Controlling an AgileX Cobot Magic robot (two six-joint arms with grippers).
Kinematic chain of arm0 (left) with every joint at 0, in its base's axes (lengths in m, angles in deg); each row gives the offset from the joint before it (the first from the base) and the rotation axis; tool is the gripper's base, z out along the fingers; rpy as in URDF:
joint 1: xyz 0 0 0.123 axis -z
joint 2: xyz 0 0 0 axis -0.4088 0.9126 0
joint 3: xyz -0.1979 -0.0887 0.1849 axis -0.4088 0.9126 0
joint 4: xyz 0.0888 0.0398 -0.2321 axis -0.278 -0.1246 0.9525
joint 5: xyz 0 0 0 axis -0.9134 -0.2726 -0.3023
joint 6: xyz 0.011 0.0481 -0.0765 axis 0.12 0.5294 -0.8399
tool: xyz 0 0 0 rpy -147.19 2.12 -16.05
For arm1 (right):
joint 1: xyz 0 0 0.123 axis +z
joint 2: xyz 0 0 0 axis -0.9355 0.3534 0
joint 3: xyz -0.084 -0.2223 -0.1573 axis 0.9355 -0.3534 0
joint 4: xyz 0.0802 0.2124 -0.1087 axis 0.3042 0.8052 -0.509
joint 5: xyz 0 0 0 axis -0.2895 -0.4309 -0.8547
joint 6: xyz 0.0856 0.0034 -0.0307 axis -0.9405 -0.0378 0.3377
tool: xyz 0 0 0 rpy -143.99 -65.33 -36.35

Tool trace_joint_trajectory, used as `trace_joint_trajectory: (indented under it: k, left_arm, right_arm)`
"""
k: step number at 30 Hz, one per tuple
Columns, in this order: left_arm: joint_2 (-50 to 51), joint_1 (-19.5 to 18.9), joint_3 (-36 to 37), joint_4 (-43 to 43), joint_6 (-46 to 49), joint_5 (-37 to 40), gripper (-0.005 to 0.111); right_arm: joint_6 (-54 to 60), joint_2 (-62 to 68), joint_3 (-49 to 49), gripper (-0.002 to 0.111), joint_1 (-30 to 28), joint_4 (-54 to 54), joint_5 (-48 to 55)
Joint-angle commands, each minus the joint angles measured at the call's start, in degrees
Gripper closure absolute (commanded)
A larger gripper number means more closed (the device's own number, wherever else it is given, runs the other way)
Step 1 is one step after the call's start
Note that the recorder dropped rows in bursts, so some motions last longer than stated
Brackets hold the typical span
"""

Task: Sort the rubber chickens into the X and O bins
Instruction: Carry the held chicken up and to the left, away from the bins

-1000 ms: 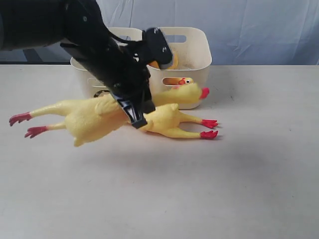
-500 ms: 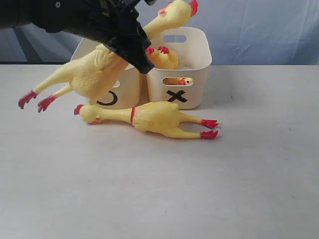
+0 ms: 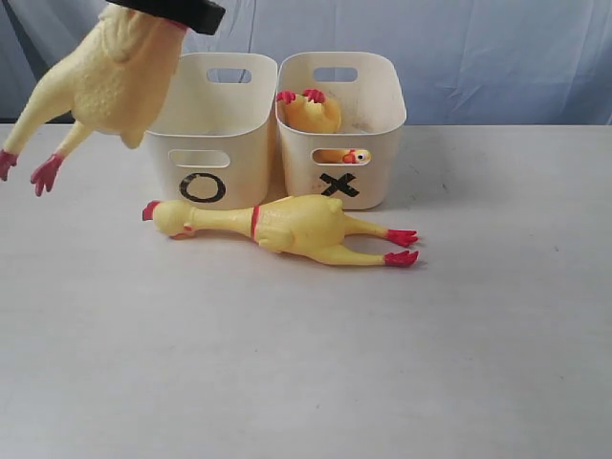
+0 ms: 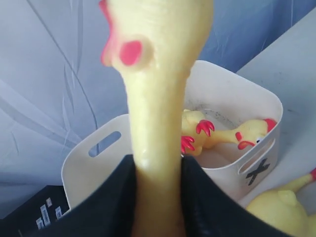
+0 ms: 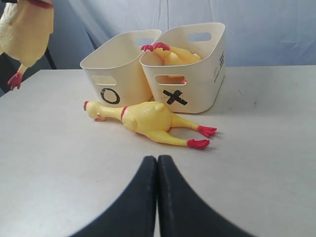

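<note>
My left gripper (image 4: 158,170) is shut on the neck of a long yellow rubber chicken (image 4: 155,98). It hangs high at the left (image 3: 105,67), body and red feet dangling beside and above the O bin (image 3: 206,134). Only the gripper's black tip (image 3: 172,11) shows at the top edge of the exterior view. A second long chicken (image 3: 287,228) lies on the table in front of both bins, head towards the O side. A shorter chicken (image 3: 311,113) sits inside the X bin (image 3: 373,124). My right gripper (image 5: 157,160) is shut and empty, high over the table in front of the lying chicken (image 5: 145,118).
The two cream bins stand side by side at the back of the grey table (image 3: 306,363), against a blue cloth backdrop (image 3: 497,57). Bare table spreads in front and to the right of the bins.
My left arm has lifted the held chicken from low over the table up and to the left, uncovering the O bin and the chicken on the table. The right gripper has not moved.
</note>
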Motion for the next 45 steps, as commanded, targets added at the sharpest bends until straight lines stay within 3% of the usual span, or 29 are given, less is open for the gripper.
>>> trace_joint_trajectory:
  k: [1, 9, 14, 29, 35, 41, 45]
  left_arm:
    - [-2.9, -0.2, 0.0, 1.1, -0.2, 0.1, 0.107]
    - [-4.4, -1.9, 0.0, 3.4, 2.8, 0.6, 0.107]
    - [-4.6, -6.8, 0.0, 14.4, 9.7, 1.0, 0.107]
    - [-2.7, -22.7, 0.0, 68.9, 43.9, -6.0, 0.107]
    - [2.7, -28.5, 0.0, 98.0, 65.5, 3.0, 0.107]
    - [9.8, -32.3, -5.5, 98.0, 68.7, 11.7, 0.107]
    - [13.4, -32.8, -9.9, 98.0, 69.8, 12.0, 0.107]
  right_arm:
    - [0.3, -0.3, -0.3, 0.108, -0.2, -0.2, -0.3]
    - [0.3, -0.3, -0.3, 0.108, -0.2, -0.2, -0.3]
    - [0.3, -0.3, -0.3, 0.108, -0.2, -0.2, -0.3]
    - [0.3, -0.3, -0.3, 0.108, -0.2, -0.2, -0.3]
    - [0.3, -0.3, -0.3, 0.108, -0.2, -0.2, -0.3]
    - [0.3, -0.3, -0.3, 0.108, -0.2, -0.2, -0.3]
    - [0.3, -0.3, -0.3, 0.108, -0.2, -0.2, -0.3]
